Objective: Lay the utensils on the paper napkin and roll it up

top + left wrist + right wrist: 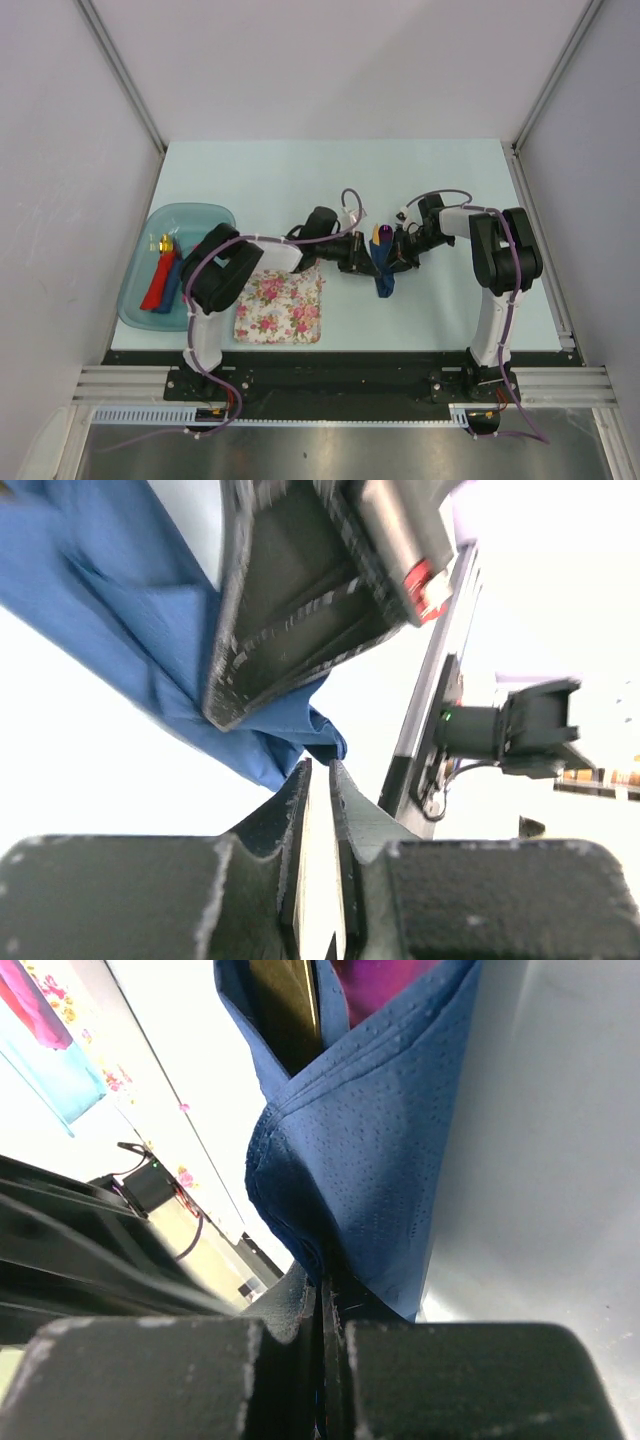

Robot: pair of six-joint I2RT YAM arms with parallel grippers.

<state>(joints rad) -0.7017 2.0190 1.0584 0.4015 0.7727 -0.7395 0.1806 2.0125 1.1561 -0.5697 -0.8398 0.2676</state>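
The dark blue paper napkin [383,268] lies folded between my two grippers on the table. The purple spoon's bowl [375,234] sticks out of its top fold. In the right wrist view the purple spoon [385,978] lies inside the napkin [360,1150], beside a dark brownish strip [285,1010] that I cannot identify. My right gripper [325,1280] is shut on the napkin's lower edge. My left gripper [320,768] stands close to a napkin corner [322,742]. Its jaws are a narrow gap apart, with light showing through and nothing between them.
A pink-and-white floral mat [280,307] lies at the near edge, left of centre. A teal tray [205,215] at the left holds red and blue pieces and a small gold piece [165,242]. Grey walls enclose the table on three sides.
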